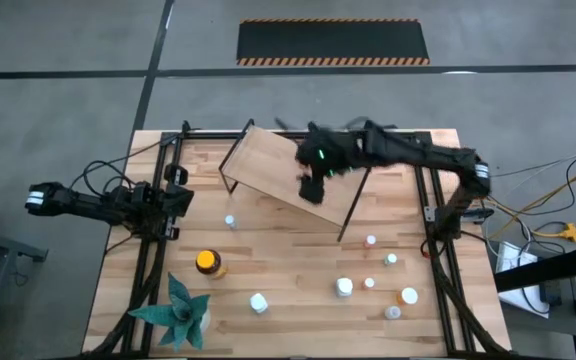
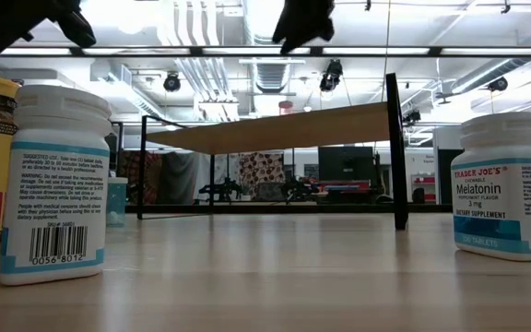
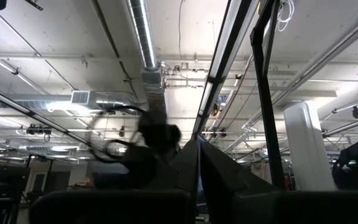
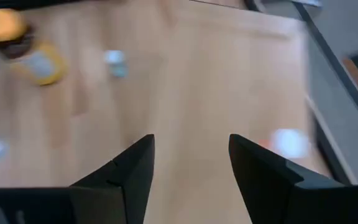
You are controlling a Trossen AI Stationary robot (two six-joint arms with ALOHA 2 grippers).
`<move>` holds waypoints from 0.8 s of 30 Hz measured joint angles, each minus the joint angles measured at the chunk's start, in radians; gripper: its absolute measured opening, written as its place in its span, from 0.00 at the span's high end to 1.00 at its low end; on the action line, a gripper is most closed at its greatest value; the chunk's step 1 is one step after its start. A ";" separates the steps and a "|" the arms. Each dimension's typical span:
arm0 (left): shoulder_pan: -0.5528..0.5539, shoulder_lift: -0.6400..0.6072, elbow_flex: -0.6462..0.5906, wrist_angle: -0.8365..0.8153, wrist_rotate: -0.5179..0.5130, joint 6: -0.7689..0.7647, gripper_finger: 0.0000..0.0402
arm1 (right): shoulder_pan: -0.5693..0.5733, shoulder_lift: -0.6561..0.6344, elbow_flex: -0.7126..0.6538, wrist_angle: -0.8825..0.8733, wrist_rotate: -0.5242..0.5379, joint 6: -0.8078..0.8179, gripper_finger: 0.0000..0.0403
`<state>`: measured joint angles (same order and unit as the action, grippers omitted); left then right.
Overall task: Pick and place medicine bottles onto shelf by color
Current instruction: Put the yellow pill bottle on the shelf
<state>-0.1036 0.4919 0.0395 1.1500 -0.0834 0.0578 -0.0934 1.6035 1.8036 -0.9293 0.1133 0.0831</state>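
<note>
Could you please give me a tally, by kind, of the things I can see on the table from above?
Small white bottles: 8
Amber bottle: 1
Wooden shelf: 1
Green paper plant: 1
Total: 11

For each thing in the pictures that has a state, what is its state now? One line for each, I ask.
Right claw: open, empty, above the shelf.
Left claw: shut, empty, parked at the table's left edge.
Shelf: standing on its legs, one small bottle on it.
Amber bottle: upright on the table, cap on.
Small bottles: scattered on the table, one placed on the shelf.
Paper plant: standing at the front left corner.
</note>
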 joint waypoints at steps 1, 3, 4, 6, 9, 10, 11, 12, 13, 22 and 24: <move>0.000 -0.002 0.000 0.003 0.000 0.000 1.00 | 0.038 -0.032 -0.058 0.053 0.003 0.001 0.52; 0.000 -0.004 0.000 0.009 0.001 0.000 1.00 | 0.123 -0.100 -0.178 0.156 0.012 -0.013 0.54; 0.000 -0.005 0.000 0.008 0.001 0.000 1.00 | 0.164 -0.132 -0.239 0.208 0.018 -0.020 0.55; -0.002 -0.002 0.000 0.010 0.002 -0.005 1.00 | 0.248 -0.196 -0.369 0.327 0.018 -0.031 0.56; -0.003 0.008 0.001 0.021 0.003 -0.054 1.00 | 0.362 -0.275 -0.563 0.530 0.021 -0.071 0.58; -0.003 0.011 0.002 0.020 0.004 -0.065 1.00 | 0.396 -0.299 -0.620 0.600 0.022 -0.089 0.59; -0.003 0.016 0.003 0.020 0.008 -0.077 1.00 | 0.427 -0.321 -0.673 0.662 0.023 -0.108 0.60; -0.003 0.022 0.005 0.020 0.015 -0.078 1.00 | 0.453 -0.341 -0.719 0.714 0.029 -0.125 0.60; -0.003 0.031 0.010 0.020 0.018 -0.079 1.00 | 0.474 -0.364 -0.757 0.750 0.040 -0.131 0.61; -0.003 0.198 0.183 0.010 0.020 -0.222 1.00 | 0.564 -0.532 -1.002 0.885 0.125 -0.156 0.66; -0.004 0.259 0.236 -0.014 0.022 -0.269 1.00 | 0.565 -0.552 -1.061 0.977 0.125 -0.187 0.67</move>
<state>-0.1073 0.7507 0.2751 1.1356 -0.0611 -0.2112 0.4716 1.0519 0.7429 0.0481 0.2384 -0.1039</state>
